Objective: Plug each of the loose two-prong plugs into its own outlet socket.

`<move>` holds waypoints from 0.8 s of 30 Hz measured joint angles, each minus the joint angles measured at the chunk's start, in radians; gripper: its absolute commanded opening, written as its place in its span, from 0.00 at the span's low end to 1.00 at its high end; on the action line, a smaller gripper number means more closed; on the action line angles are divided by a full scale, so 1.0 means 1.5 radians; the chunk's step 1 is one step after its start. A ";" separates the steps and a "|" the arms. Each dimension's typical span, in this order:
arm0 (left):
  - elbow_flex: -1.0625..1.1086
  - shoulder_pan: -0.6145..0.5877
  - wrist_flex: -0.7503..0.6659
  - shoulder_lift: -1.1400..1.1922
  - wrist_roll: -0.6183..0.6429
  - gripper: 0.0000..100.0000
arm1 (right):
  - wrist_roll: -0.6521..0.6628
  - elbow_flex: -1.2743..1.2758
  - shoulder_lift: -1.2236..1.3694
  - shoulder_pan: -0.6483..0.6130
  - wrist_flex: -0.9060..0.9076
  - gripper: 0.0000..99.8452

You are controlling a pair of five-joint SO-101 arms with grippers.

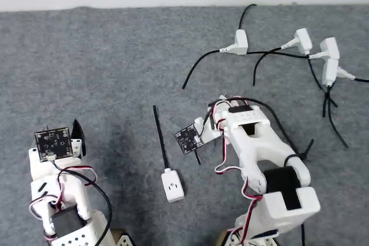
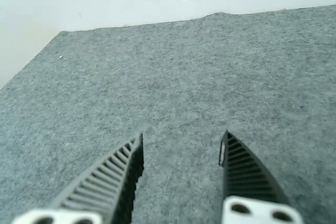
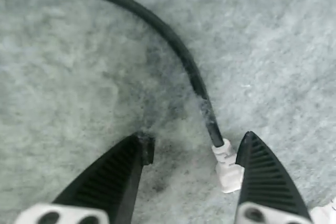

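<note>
Two arms on the grey mat [image 1: 104, 61], both w/ jaws released. The left gripper [image 2: 182, 139] sits at the near-left corner, fingers spread, nothing btwn them but bare mat. The right gripper [image 3: 195, 139] is down close to the mat, spread wide too. A black cable [image 3: 173, 45] curves in btwn its fingers and ends in a white end piece [image 3: 228, 170] just beside one fingertip; touching or not, I can't tell. Plug or socket, I can't tell either, since it's partly cut off by the finger.

In the high view, one outlet socket [image 1: 173, 185] lies face-up btwn the two arms, near their bases, w/ its black cord [image 1: 160, 136] running nearly straight toward the far side. Well apart from it, at the far right, I see a lone connector [image 1: 240, 42] and then a cluster of three connectors [image 1: 328, 47], all white. Their dark cords cross and trail back toward the right arm's side.
</note>
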 measured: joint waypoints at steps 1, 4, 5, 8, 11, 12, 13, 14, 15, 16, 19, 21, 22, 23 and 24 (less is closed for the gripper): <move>0.000 0.000 0.000 0.000 0.000 0.23 | 0.000 -0.008 0.008 0.000 -0.002 0.26; 0.000 0.002 0.000 0.000 0.000 0.23 | 0.000 -0.038 0.031 0.000 -0.002 0.26; 0.000 0.007 0.000 0.000 0.000 0.23 | -0.001 -0.048 0.038 0.000 -0.002 0.26; 0.000 0.023 0.000 0.000 -0.001 0.23 | -0.002 -0.076 0.053 0.000 -0.002 0.26; 0.000 0.026 0.000 0.000 -0.001 0.23 | -0.003 -0.089 0.062 0.000 -0.001 0.26; 0.000 0.027 0.000 0.000 -0.001 0.23 | -0.003 -0.090 0.062 0.000 -0.001 0.26; 0.000 0.027 0.000 0.000 -0.001 0.23 | -0.003 -0.090 0.062 0.000 -0.001 0.26; 0.000 0.027 0.000 0.000 -0.001 0.23 | -0.003 -0.090 0.062 0.000 -0.001 0.26; 0.000 0.027 0.000 0.000 -0.001 0.23 | -0.003 -0.090 0.062 0.000 -0.001 0.26; 0.000 0.027 0.000 0.000 -0.001 0.23 | -0.003 -0.090 0.062 0.000 -0.001 0.26; 0.000 0.027 0.000 0.000 -0.001 0.23 | -0.003 -0.090 0.062 0.000 -0.001 0.26; 0.005 0.027 0.000 0.000 -0.001 0.23 | -0.003 -0.090 0.062 0.000 -0.001 0.26; 0.008 0.027 0.000 0.000 -0.001 0.23 | -0.003 -0.090 0.062 0.000 -0.001 0.26; 0.009 0.027 0.000 0.000 -0.001 0.23 | -0.004 -0.090 0.061 0.000 0.004 0.26; 0.009 0.027 0.000 0.000 -0.001 0.23 | -0.004 -0.094 0.056 0.000 0.018 0.26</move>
